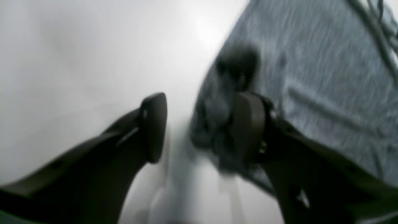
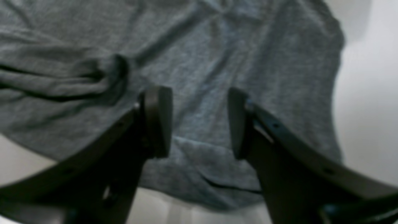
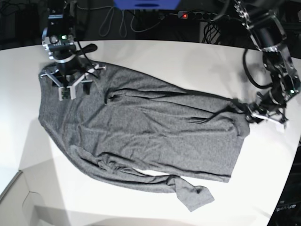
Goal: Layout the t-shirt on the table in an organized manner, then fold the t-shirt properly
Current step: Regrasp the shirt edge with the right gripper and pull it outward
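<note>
1. the t-shirt (image 3: 150, 132) is lying spread out on the white surface (image 3: 188, 61), running from the far left corner towards the right side, with wrinkles across its body.
2. one sleeve (image 3: 190, 193) is trailing out past the near edge of the shirt, bunched and twisted at its end.
3. the right hand (image 2: 199, 124) is hanging over the shirt's left end with its fingers (image 2: 157, 121) standing well apart; only flat grey cloth is showing in the gap, and nothing is being gripped.
4. in the base view this right hand (image 3: 70, 84) is sitting above the shirt's upper left corner.
5. the left hand (image 1: 202, 127) is standing wide at the shirt's right edge, with one finger (image 1: 154, 124) over bare surface and the other against a bunched lump of cloth (image 1: 214, 118).
6. the left wrist view is blurred, so i cannot tell whether that cloth is touching the pad.
</note>
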